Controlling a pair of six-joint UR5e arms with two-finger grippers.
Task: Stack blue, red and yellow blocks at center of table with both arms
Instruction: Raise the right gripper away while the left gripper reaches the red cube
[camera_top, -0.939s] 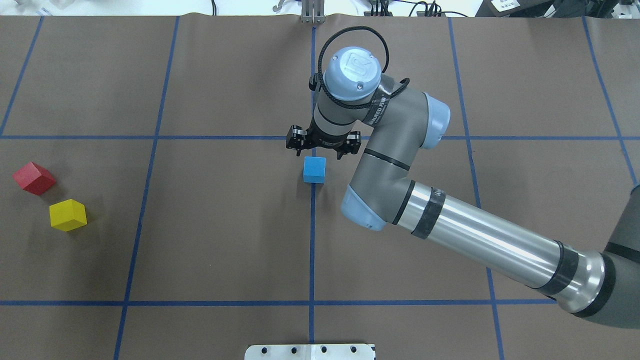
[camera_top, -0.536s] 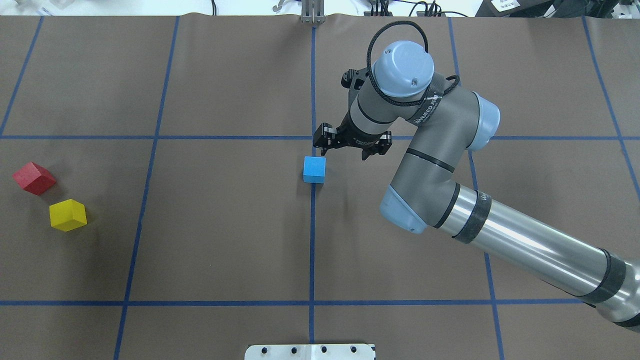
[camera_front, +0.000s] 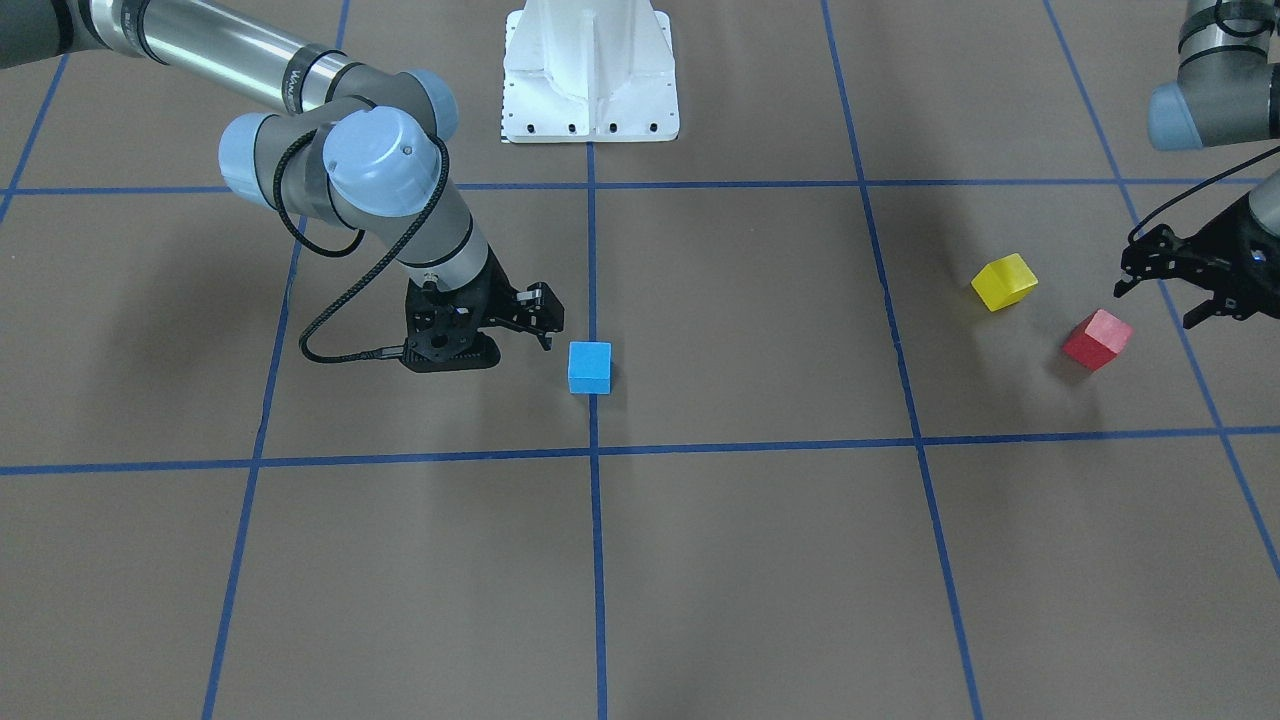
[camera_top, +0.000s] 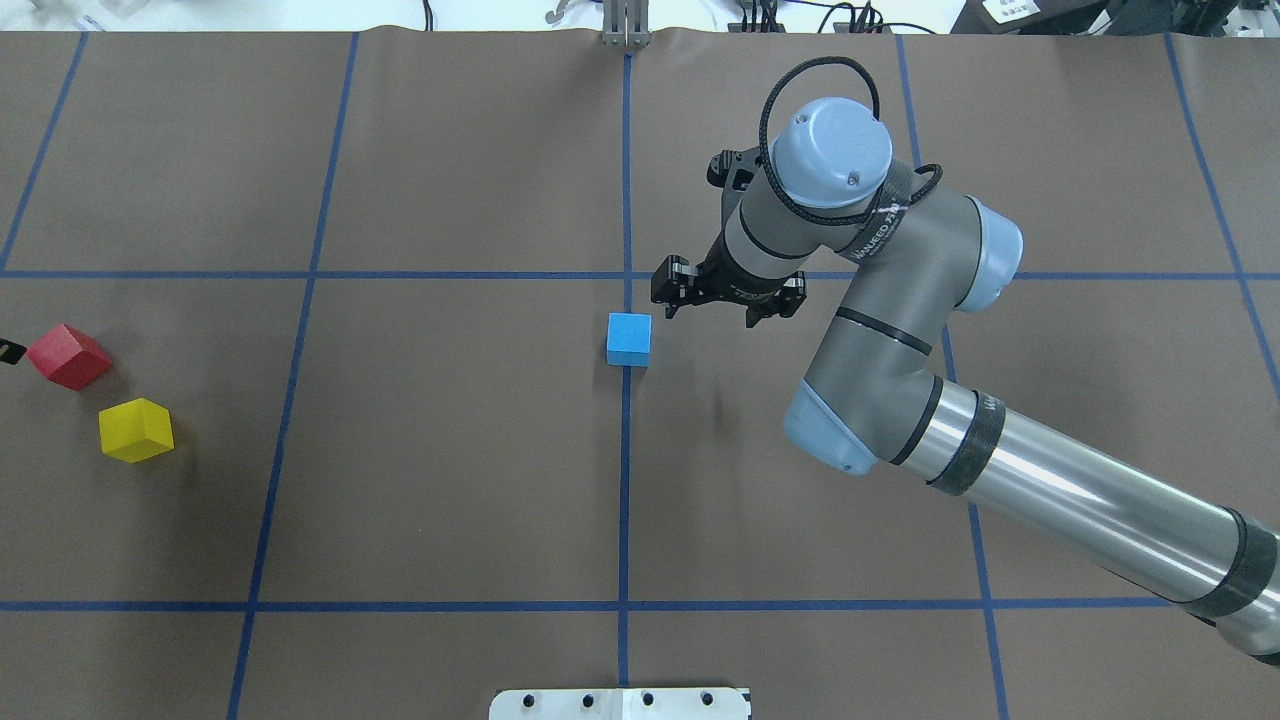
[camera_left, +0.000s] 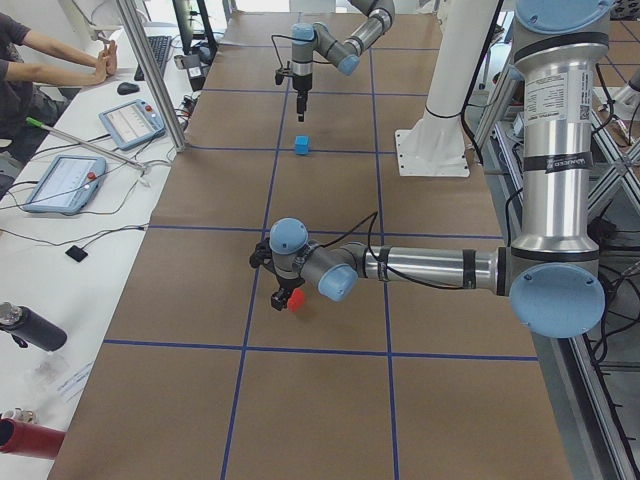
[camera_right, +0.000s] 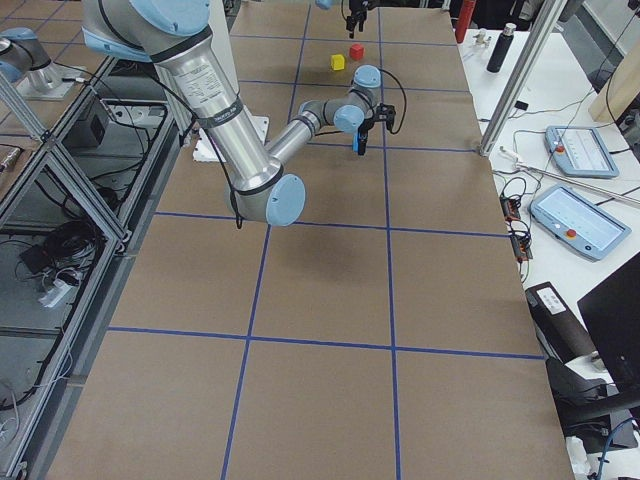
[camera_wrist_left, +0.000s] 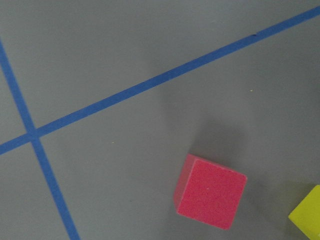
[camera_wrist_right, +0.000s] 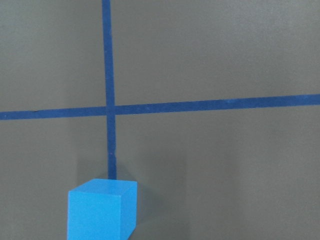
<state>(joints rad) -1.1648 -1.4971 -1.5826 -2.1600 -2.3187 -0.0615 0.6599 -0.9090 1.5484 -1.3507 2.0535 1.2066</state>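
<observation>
Nearest, a matte yellow cube (camera_top: 136, 430) on the brown paper worktop (camera_top: 450, 480), left side; just beyond it a matte red cube (camera_top: 68, 356), the left gripper (camera_front: 1160, 303) open and empty close by it. Both cubes sit skewed to the grid, so jaws closing on corners could spin red into yellow. Farther, a blue cube (camera_top: 629, 338) at centre; right gripper (camera_top: 728, 305) open, empty, just beside it, so a low swing could shift it.

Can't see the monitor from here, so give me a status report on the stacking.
Right gripper open, beside blue block at centre. Left gripper open, near red block. Nothing stacked, no obstruction seen.
</observation>
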